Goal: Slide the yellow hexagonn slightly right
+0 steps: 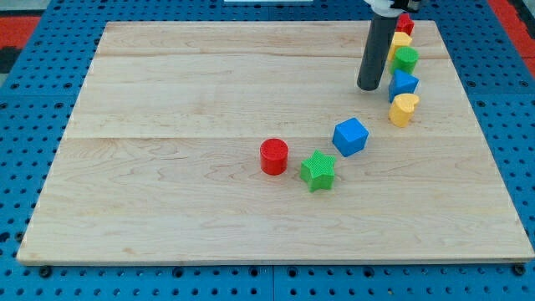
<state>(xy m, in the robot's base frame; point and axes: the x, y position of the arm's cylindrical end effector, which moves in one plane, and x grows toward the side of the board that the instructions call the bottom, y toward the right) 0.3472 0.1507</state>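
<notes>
The yellow hexagon [401, 40] sits near the view's top right, in a column of blocks. A red block [405, 22] is just above it and a green block [406, 58] just below it, partly covering it. My dark rod comes down from the view's top, and its shaft crosses the hexagon's left side. My tip [369, 87] rests on the board below and left of the hexagon, just left of a blue block [403, 84]. I cannot tell whether the tip touches any block.
A yellow heart [404, 109] ends the column at the bottom. A blue cube [350, 136], a green star [318, 170] and a red cylinder [273, 156] lie near the board's middle. The wooden board [167, 167] lies on a blue perforated table.
</notes>
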